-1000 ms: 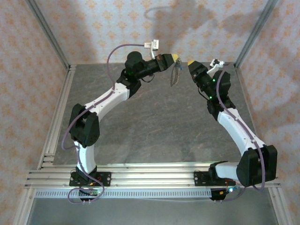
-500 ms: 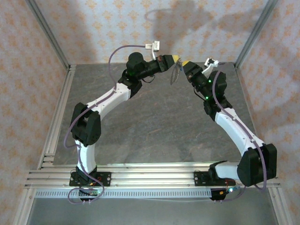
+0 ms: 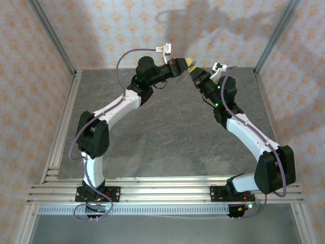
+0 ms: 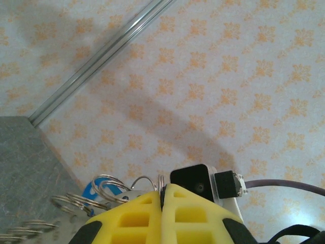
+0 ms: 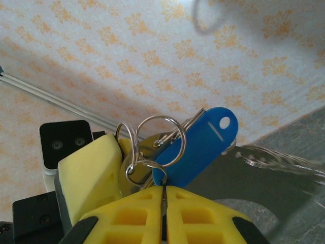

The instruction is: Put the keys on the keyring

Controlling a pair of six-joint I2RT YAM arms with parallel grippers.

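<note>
High at the back of the cell my left gripper (image 3: 189, 63) and right gripper (image 3: 194, 72) meet tip to tip. In the left wrist view the left gripper (image 4: 163, 187) is shut on a thin metal loop of the keyring (image 4: 162, 178). More loops (image 4: 112, 184) and a bit of blue (image 4: 90, 191) show beside it. In the right wrist view the keyring's loops (image 5: 158, 117) interlock in front of the key's blue plastic head (image 5: 203, 145). The right gripper (image 5: 163, 189) is shut on that head's lower end, where a small loop passes through. The left finger (image 5: 86, 173) is pressed close against the bunch.
A blurred string of rings (image 5: 284, 160) trails off the bunch to the right. The patterned back wall (image 3: 213, 35) and corner post (image 3: 277, 35) stand close behind both grippers. The grey table (image 3: 167, 132) lies far below.
My right gripper has swung left up to the left gripper and closed on the bunch. The rings that hung free from the left gripper are now between the two.
</note>
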